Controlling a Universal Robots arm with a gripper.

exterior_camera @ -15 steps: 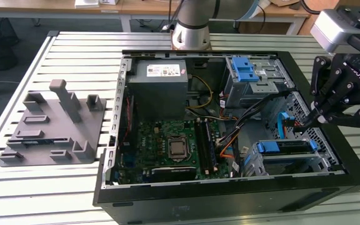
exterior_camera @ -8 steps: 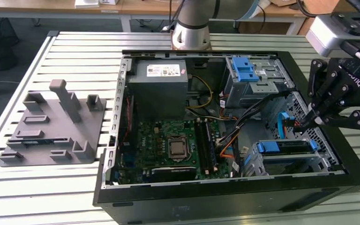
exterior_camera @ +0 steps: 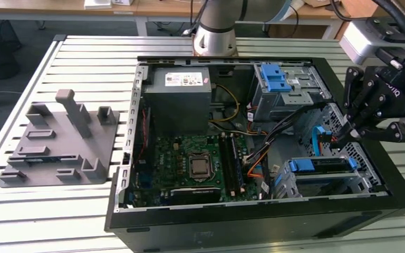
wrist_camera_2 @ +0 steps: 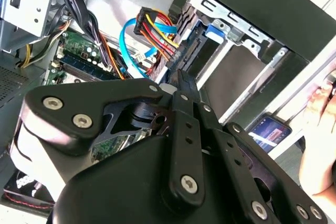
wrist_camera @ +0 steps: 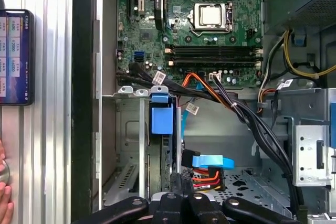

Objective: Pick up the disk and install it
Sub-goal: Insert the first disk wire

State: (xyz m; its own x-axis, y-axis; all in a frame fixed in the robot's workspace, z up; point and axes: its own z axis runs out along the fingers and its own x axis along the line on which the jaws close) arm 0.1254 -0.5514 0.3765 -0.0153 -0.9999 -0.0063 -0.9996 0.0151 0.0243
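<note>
While the gripper [exterior_camera: 345,133] is hovering with its claw closed on nothing, the disk [exterior_camera: 318,165] is sitting seated in its bay near it, orange and blue cables [wrist_camera: 207,163] trailing beside, first wrist view catching a phone [wrist_camera: 16,56] lying on the slatted table [wrist_camera: 52,129], exterior view taking in a grey fixture [exterior_camera: 58,142] lying close beside the case [exterior_camera: 259,224].

The disk [wrist_camera: 161,116] stands edge-on in its bay, so its broad faces are hidden, and its far end runs behind the gripper [wrist_camera: 181,203], which the picture's edge cuts off in the first wrist view. A phone [wrist_camera: 16,56] and a hand [wrist_camera: 4,198] are cropped at the edge there too. In the second wrist view the gripper's black body covers much of the motherboard [wrist_camera_2: 79,56], and the hand is blurred. In the exterior view the robot arm [exterior_camera: 217,26] is cut off above.
</note>
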